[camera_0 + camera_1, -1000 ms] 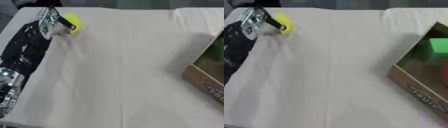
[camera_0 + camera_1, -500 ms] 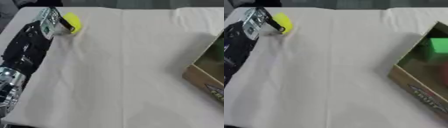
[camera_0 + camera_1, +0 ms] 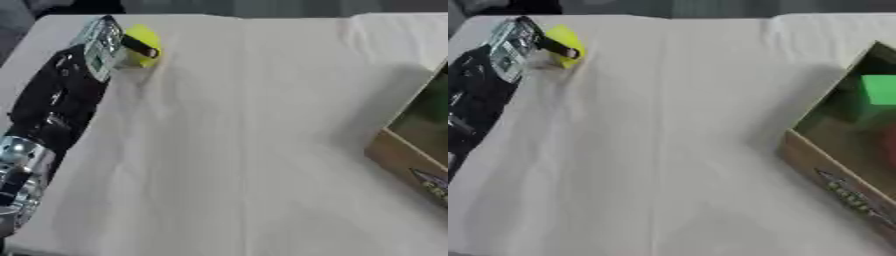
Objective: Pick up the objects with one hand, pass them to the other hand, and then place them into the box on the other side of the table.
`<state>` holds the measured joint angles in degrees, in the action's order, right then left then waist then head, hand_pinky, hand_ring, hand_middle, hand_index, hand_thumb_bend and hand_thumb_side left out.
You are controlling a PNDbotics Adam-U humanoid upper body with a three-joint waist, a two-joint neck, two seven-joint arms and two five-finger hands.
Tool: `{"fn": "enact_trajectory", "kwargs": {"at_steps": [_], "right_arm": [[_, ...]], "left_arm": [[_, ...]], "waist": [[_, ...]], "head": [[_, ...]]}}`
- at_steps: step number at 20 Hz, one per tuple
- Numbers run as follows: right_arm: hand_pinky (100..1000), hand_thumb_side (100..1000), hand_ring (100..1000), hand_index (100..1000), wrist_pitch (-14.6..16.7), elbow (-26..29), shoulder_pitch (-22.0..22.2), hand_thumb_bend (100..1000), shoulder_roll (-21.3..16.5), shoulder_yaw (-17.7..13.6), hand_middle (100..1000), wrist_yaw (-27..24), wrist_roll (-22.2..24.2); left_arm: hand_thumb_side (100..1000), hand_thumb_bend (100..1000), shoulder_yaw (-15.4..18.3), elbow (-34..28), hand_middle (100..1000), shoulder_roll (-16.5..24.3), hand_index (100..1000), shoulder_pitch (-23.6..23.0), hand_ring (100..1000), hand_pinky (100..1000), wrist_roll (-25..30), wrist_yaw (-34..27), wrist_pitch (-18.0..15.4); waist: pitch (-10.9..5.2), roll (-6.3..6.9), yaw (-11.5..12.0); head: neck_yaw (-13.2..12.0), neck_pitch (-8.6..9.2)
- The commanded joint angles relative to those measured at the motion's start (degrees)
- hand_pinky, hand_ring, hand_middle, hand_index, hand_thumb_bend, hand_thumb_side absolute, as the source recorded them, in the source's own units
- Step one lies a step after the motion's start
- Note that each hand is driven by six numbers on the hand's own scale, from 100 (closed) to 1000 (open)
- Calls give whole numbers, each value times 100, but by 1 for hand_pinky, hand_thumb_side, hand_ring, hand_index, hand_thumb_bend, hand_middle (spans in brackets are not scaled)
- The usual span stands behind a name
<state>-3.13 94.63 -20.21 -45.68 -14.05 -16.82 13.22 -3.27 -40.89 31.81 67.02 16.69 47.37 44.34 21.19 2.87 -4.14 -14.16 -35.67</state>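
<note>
Far left, the left hand (image 3: 103, 42) curls round the yellow object (image 3: 143, 44); lifting and handing across likely come next.

Little has shifted over the last second; the left hand (image 3: 103, 44), at the far left corner of the desk (image 3: 254, 150), has turned slightly about the yellow object (image 3: 140, 46) it clasps; a dark finger (image 3: 140, 46) now lies more plainly across the object's face, where before it sat nearer the edge; the object has hardly moved and shows about the same outline beside the hand's silver back.
</note>
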Motion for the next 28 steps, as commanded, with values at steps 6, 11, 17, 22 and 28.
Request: {"fn": "enact_trajectory", "kwargs": {"at_steps": [6, 11, 17, 22, 28], "right_arm": [[1000, 793, 768, 816, -6, 19, -70, 100, -123, -56, 778, 57, 46], [1000, 787, 768, 816, 0, 15, -50, 100, -148, -59, 778, 19, 38], [1000, 775, 767, 816, 15, 2, 38, 100, -208, -77, 778, -47, -7], [1000, 762, 767, 817, 31, 11, 79, 100, -272, -68, 778, -115, -38], [1000, 749, 767, 817, 45, 16, 140, 100, -339, -61, 778, -195, -83]], "left_arm": [[225, 265, 49, -56, 638, 65, 617, 105, 770, 772, -364, -203, 191], [132, 153, -32, -317, 589, 104, 558, 109, 727, 742, -489, -388, 138], [148, 100, -534, -1665, 546, 483, 541, -118, 679, 706, -273, -733, -203], [172, 100, -733, -3222, 523, 840, 538, -645, 653, 690, -42, -1433, -247], [175, 100, -890, -4810, 509, 1185, 531, -1246, 638, 679, 19, -1983, -196]], "waist": [[3, 64, -18], [-60, 33, 24], [-205, -6, 141], [-336, -40, 205], [-483, -87, 277]], "head": [[-37, 38], [24, -51], [217, -181], [350, -238], [615, -294]]}}
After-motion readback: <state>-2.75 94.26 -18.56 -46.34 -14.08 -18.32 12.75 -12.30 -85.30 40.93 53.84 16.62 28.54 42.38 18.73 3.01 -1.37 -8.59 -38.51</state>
